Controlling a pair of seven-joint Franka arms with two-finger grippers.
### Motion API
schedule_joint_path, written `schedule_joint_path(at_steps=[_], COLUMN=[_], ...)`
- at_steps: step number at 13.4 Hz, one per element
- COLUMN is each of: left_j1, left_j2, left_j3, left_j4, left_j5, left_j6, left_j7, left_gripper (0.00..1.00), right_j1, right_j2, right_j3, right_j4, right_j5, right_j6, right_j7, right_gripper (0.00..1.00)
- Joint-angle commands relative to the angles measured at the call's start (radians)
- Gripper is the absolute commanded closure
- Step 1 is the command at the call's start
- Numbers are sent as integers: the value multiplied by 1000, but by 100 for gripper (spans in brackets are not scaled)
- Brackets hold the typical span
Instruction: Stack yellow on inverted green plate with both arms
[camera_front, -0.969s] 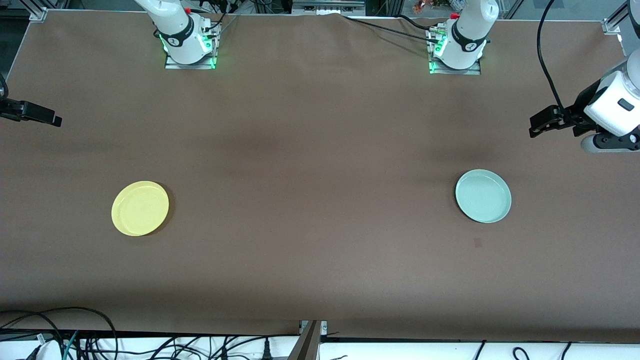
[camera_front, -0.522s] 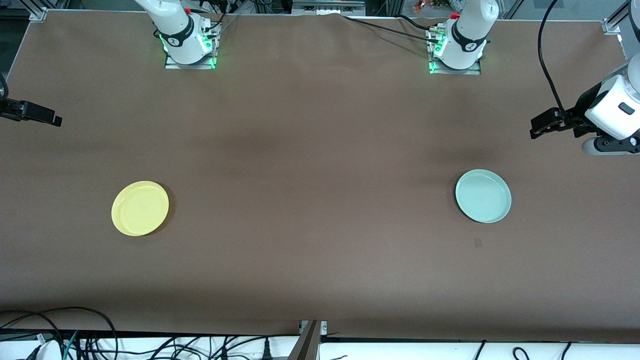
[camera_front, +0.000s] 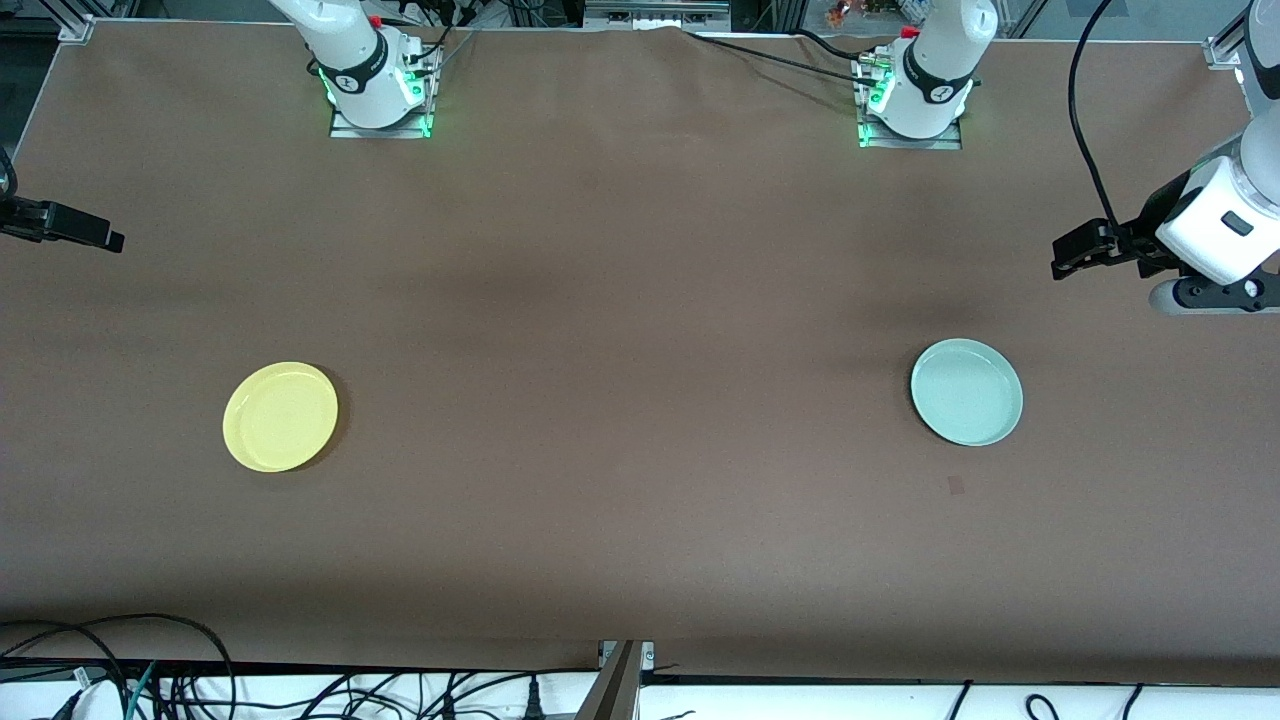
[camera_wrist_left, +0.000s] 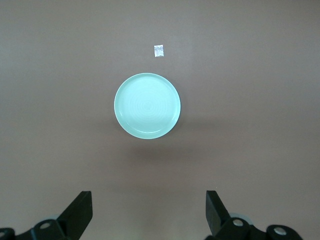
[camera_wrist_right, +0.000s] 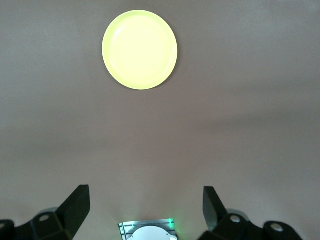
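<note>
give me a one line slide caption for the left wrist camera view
Left tool, fingers spread open, hovers over the brown table with the green plate lying rim-up and untouched.

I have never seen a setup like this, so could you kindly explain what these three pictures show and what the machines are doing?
Two white robot arms are bolted along one edge of a brown table. The wide picture comes from a high camera facing them; the other two come from cameras on each arm's wrist, looking down past its black fingers. The left gripper hangs open in the air at its end of the table, looking down on the pale green plate. The right gripper, also open, looks down on the yellow plate. Both plates lie rim up, far apart. Nothing is held.
</note>
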Motion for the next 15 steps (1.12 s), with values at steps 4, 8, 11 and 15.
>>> schedule_joint_path(at_steps=[4, 8, 11, 15], left_j1=[-2, 7, 9, 7], left_j2=[9, 8, 8, 8], left_j3=[-11, -10, -8, -13], left_j4=[16, 18, 18, 22], left_j5=[-2, 0, 0, 26], left_j6=[-17, -18, -17, -15], left_j7=[8, 8, 8, 8], left_gripper=[0, 0, 0, 0], right_j1=[2, 2, 0, 2], right_j2=[-3, -3, -3, -3], right_j3=[2, 2, 2, 2], right_j4=[11, 11, 11, 11], right_j5=[-5, -5, -5, -5], right_j6=[-19, -19, -19, -19], right_j7=[9, 9, 9, 9], right_gripper=[0, 0, 0, 0])
